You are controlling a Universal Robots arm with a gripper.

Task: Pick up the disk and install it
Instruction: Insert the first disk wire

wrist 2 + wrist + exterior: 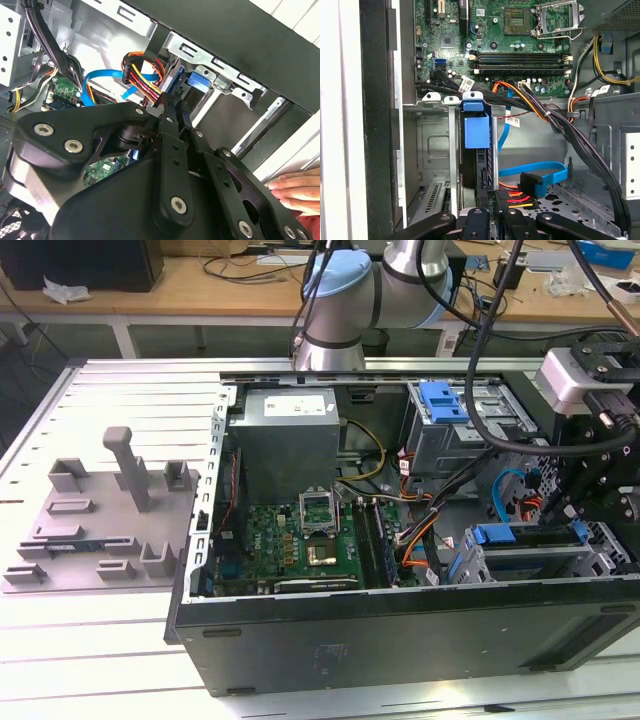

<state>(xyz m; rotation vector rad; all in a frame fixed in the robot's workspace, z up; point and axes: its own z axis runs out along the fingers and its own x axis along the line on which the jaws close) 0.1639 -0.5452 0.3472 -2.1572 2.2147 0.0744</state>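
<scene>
The disk (486, 167) stands on edge in the drive bay at the open computer case's lower corner, its blue bracket (474, 131) facing out. In the exterior view the bracket's blue tab (495, 534) shows at the top of the bay (540, 558) on the exterior view's right. My gripper (494, 214) reaches down into the case right over the disk. Its black fingers (170, 125) stand close together on the disk's end, beside the red, yellow and orange wire plug (145, 70). In the exterior view the gripper (588, 512) hangs over the bay's end.
Blue data cables (540, 172) and black cable bundles (580, 135) crowd the space beside the bay. The motherboard (300, 540) lies mid-case, and a blue latch on a grey cage (443, 400) sits behind. A grey fixture with posts (110, 520) stands at the exterior view's left. A person's hand (295, 192) rests outside the case wall.
</scene>
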